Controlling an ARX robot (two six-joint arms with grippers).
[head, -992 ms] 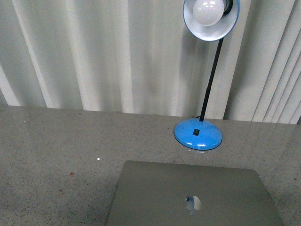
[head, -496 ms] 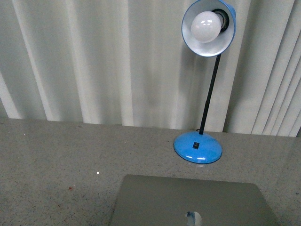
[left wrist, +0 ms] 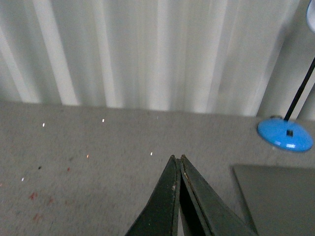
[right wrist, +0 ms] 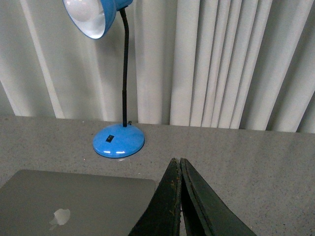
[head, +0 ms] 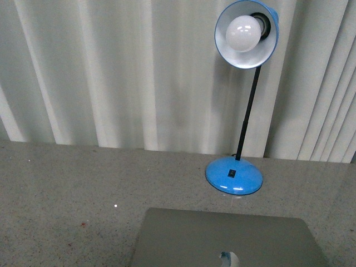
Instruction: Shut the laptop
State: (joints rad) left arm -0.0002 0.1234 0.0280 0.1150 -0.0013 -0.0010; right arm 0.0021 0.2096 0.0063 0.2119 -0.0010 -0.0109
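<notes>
You see the grey speckled tabletop (head: 67,183) running back to a wall of pale vertical blinds (head: 111,72). Since the earliest picture the front view has tipped upward: the blue lamp (head: 245,100) now shows its whole shade, and the laptop (head: 222,239) sits lower in frame. The laptop lies shut near the tabletop's front edge, just in front of the lamp base, grey lid up with its shiny logo showing. Your left claw (left wrist: 177,162) and right claw (right wrist: 178,164) are both clenched, grasping nothing.

Three low, wall-facing views sharing the lamp (head: 234,173)
</notes>
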